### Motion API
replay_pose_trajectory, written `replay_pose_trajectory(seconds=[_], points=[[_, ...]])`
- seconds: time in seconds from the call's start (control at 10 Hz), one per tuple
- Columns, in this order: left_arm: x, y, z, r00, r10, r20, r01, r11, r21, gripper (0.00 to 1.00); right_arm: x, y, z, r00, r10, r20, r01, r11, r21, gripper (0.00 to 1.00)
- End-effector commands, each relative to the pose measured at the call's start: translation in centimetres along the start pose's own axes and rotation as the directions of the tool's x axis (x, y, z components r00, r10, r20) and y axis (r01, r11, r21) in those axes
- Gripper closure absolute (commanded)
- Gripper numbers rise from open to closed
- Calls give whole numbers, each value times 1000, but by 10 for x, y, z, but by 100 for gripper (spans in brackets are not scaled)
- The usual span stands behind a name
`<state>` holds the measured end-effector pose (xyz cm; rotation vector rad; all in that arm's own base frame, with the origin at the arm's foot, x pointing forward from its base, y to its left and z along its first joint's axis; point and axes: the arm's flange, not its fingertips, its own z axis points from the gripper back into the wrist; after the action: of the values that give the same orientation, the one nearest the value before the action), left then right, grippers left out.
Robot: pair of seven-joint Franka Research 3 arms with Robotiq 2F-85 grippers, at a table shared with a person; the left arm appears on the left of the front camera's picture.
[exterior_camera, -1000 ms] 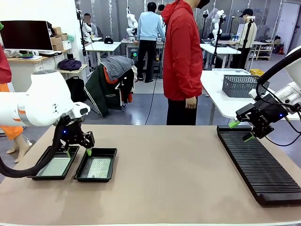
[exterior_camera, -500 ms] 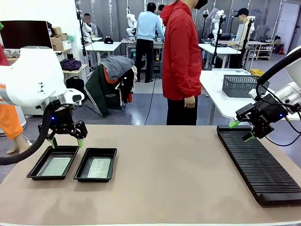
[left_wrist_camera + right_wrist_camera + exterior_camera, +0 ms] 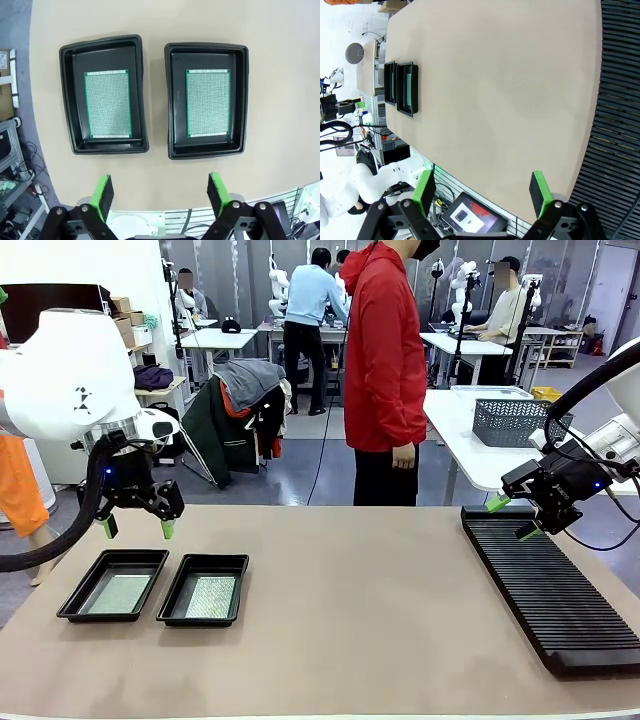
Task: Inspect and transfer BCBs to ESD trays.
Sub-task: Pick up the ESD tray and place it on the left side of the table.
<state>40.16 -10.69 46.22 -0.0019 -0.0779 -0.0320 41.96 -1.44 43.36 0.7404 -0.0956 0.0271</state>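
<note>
Front: hovering above two ESD trays (image 3: 113, 585) (image 3: 204, 590), left gripper (image 3: 135, 529) with jaws spread and empty; right gripper (image 3: 516, 519) hanging spread over the ribbed rack (image 3: 550, 585).

Left wrist: looking down on both trays, each holding one BCB (image 3: 107, 104) (image 3: 208, 102) lying flat on its floor.

Right wrist: viewing the table (image 3: 495, 100), jaws apart, nothing pinched.

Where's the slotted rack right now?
Front view: the rack lies along the table's right edge, under the right end effector, across from the trays.
</note>
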Motion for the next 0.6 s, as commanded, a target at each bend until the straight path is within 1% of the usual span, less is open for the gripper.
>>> replay_pose_trajectory(seconds=[0.0,0.5], points=[[-1,1,-3,1000,3,-2,-3,1000,-1,0,-2,1,-1,1000,-22,11,22,1000,-1,0],[-1,1,-3,1000,3,-2,-3,1000,-1,0,-2,1,-1,1000,-22,11,22,1000,-1,0]])
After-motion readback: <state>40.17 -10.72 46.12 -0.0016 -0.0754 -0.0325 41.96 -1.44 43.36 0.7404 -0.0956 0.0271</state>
